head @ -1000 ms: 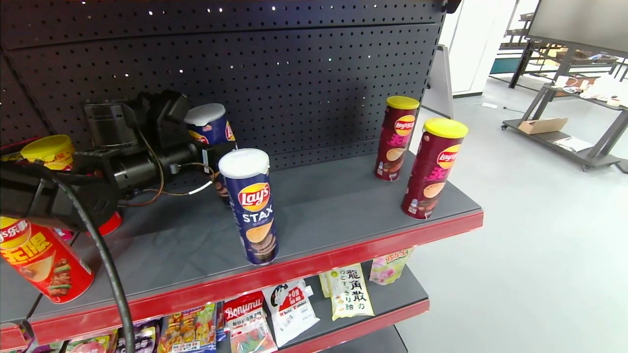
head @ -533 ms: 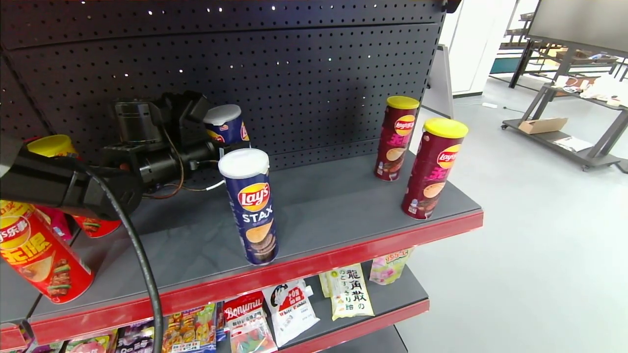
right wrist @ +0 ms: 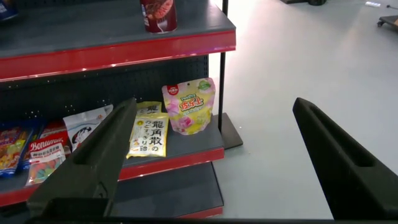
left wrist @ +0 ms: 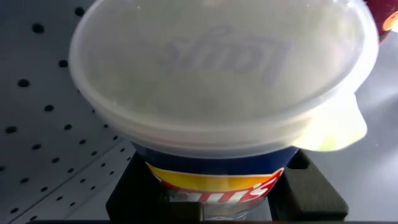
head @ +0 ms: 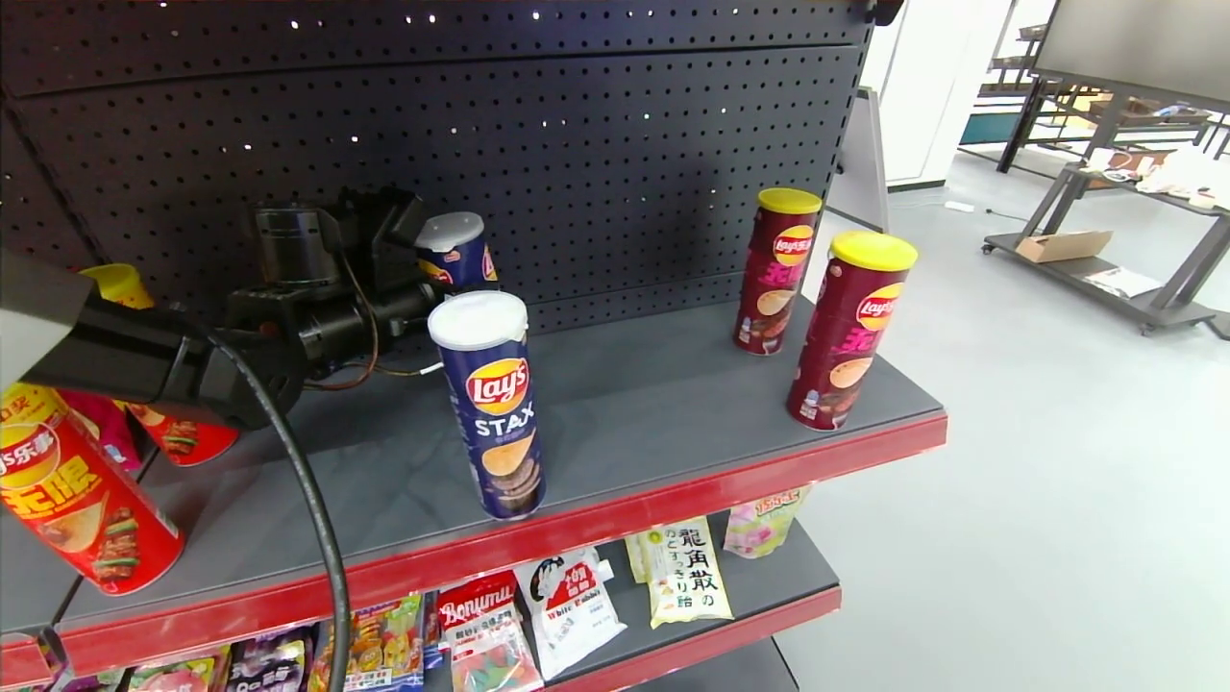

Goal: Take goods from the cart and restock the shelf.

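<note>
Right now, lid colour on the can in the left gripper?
Translucent white lid on a dark-blue can; clearest in the left wrist view.

Left pincer (head: 434,291) clasping blue can (head: 459,252), maroon cans (head: 850,332) upright

Blue white-lidded chip can (head: 459,256) at shelf (head: 625,404) rear

Grey shelf (head: 615,404), red lip along the front, black pegboard (head: 577,144) behind. Near the front edge stands a blue can (head: 490,404), upright, white lid on. Behind it a second blue can (head: 459,255), base hidden. At the right end, a front maroon can (head: 850,332) and a rear maroon can (head: 778,274), yellow-lidded, apart. Far left, a red can (head: 77,500). Below, the lower shelf (head: 769,577) carries snack bags (head: 567,605).
</note>
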You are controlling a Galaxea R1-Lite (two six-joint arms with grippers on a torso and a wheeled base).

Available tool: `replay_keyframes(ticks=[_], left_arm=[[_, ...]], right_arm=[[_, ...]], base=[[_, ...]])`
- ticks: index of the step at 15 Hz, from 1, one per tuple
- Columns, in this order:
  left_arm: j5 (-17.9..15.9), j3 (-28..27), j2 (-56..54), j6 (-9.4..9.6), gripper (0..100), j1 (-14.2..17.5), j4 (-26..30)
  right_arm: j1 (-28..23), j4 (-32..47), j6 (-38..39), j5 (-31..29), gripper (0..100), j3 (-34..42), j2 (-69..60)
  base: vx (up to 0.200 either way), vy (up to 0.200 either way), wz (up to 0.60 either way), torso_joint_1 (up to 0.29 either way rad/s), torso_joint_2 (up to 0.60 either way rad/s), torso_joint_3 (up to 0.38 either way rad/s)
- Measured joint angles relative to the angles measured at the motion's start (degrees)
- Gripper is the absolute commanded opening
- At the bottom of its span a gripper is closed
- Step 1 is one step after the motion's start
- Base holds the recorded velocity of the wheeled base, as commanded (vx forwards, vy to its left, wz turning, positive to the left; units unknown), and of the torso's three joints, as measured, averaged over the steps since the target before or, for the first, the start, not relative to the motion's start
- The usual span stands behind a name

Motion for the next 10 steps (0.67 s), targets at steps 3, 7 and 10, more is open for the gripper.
replay_keyframes(ticks=[3, 7, 10], left_arm=[[1.0, -0.1, 0.5, 0.17, 0, -0.2, -0.5], [1.6, 0.3, 0.8, 0.37, 0, -0.5, -1.8], [1.8, 0.5, 0.9, 3.23, 0, -0.6, -1.8]], right_arm=[[0.0, 0.0, 0.0, 0.0, 100, 0.0, 0.0], [0.0, 0.0, 0.0, 0.0, 100, 0.0, 0.0], [-0.1, 0.0, 0.0, 0.0, 100, 0.0, 0.0]], base=[[0.000, 0.000, 0.00, 0.000, 0.00, 0.000], [0.000, 0.000, 0.00, 0.000, 0.00, 0.000], [0.000, 0.000, 0.00, 0.000, 0.00, 0.000]])
